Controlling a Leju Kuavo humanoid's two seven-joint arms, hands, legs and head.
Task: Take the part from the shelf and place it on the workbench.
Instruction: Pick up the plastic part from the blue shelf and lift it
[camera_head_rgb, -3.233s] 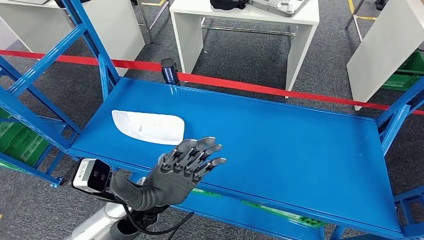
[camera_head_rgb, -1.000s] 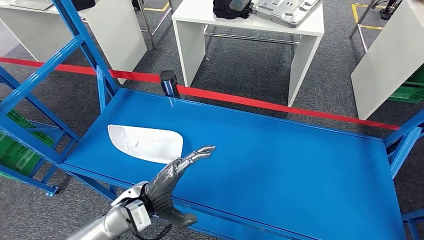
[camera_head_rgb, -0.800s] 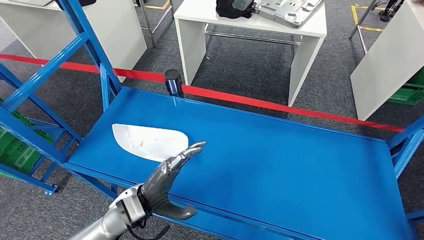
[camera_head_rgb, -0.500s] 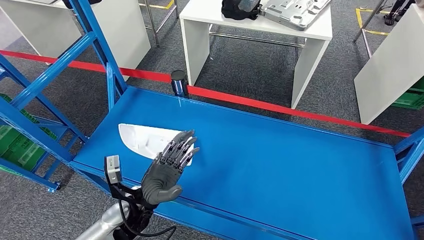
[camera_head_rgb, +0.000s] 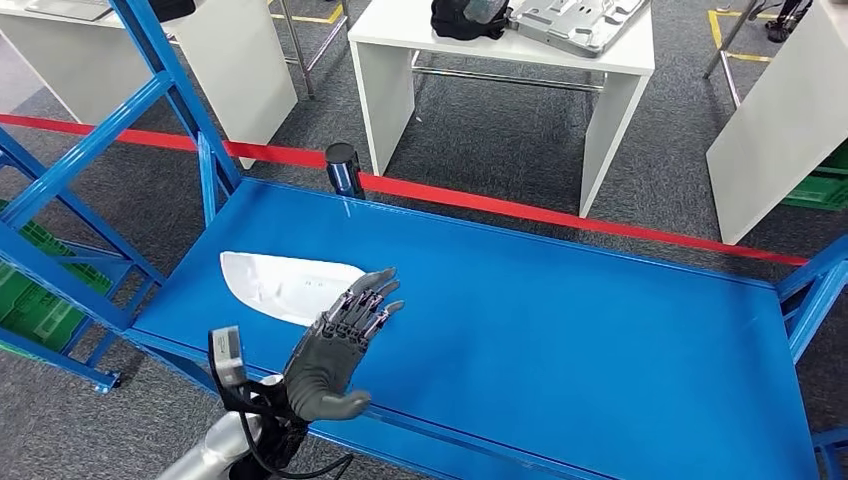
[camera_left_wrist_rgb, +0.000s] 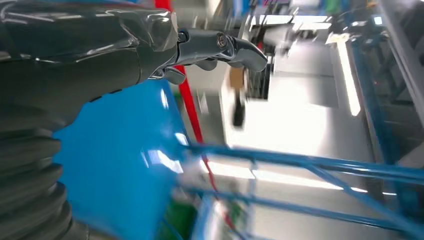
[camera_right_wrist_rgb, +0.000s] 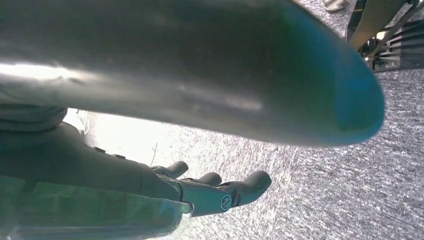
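Observation:
A white, flat, curved part (camera_head_rgb: 285, 285) lies on the blue shelf board (camera_head_rgb: 560, 310) toward its left end. My left hand (camera_head_rgb: 338, 343) hovers over the shelf's front edge, palm raised and fingers spread, its fingertips (camera_head_rgb: 375, 290) just past the part's right end; it holds nothing. In the left wrist view the left hand (camera_left_wrist_rgb: 150, 45) has its fingers stretched out above the blue board (camera_left_wrist_rgb: 120, 170). My right hand (camera_right_wrist_rgb: 200, 192) hangs over grey carpet with its fingers apart and nothing in it.
Blue shelf uprights (camera_head_rgb: 170, 75) rise at the left and a blue post (camera_head_rgb: 810, 290) at the right. A red tape barrier (camera_head_rgb: 560, 212) with a dark post (camera_head_rgb: 342, 168) runs behind the shelf. White workbenches (camera_head_rgb: 500, 50) stand beyond, one bearing a grey metal piece (camera_head_rgb: 575, 20).
The left hand turned from edge-on to palm facing me and moved up to the part's right end. The camera swayed a little, shifting the whole scene.

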